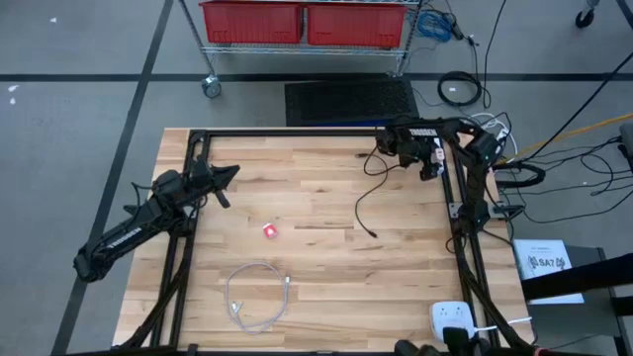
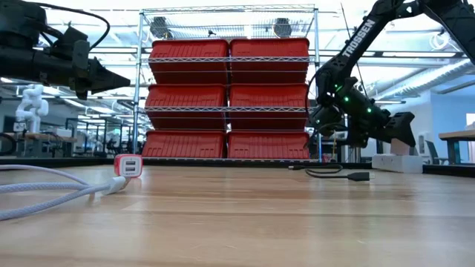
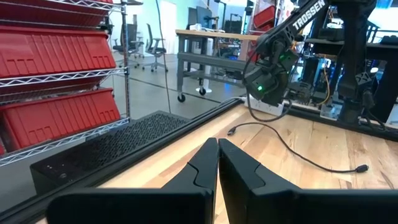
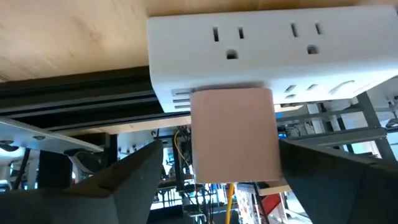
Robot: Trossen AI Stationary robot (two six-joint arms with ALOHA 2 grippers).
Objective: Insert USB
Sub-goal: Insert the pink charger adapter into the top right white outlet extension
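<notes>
My right gripper (image 4: 221, 149) is at the table's far right (image 1: 431, 166) and stands open. Its fingers flank a pale pink block (image 4: 234, 134) that sits against the side of a white power strip (image 4: 267, 50). One finger (image 4: 311, 168) is very close to the block; I cannot tell if it touches. A black USB cable (image 1: 361, 203) lies slack on the wood, with its plug (image 2: 358, 176) flat on the table. A small red-and-white USB charger (image 1: 270, 230) stands mid-table. My left gripper (image 1: 229, 174) hovers shut at the far left, holding nothing.
A coiled white cable (image 1: 259, 294) lies near the front edge, and its end reaches toward the charger (image 2: 128, 165). A white device (image 1: 453, 318) sits at the front right corner. A black frame (image 1: 297, 133) borders the table. Red bins (image 2: 226, 96) fill a shelf behind it.
</notes>
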